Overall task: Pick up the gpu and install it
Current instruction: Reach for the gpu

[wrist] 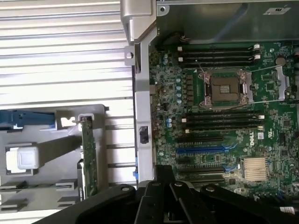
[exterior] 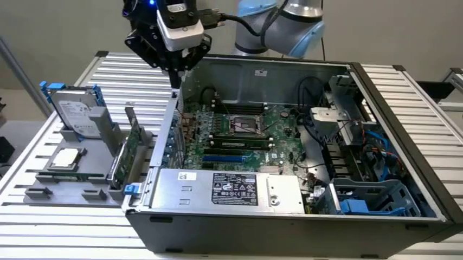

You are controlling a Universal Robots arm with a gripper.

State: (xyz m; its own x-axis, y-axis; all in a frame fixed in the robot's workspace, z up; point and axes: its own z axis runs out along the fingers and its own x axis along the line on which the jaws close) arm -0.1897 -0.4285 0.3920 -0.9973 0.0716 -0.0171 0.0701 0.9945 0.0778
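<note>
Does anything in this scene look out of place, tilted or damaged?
Nothing stands out. The gpu stands on edge in the gray holder beside the open case, and the gripper hangs above the case wall.

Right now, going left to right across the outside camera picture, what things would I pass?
The hard drive with blue rails → gpu standing in the grey holder → green motherboard inside the computer case → blue drive cage.
</note>
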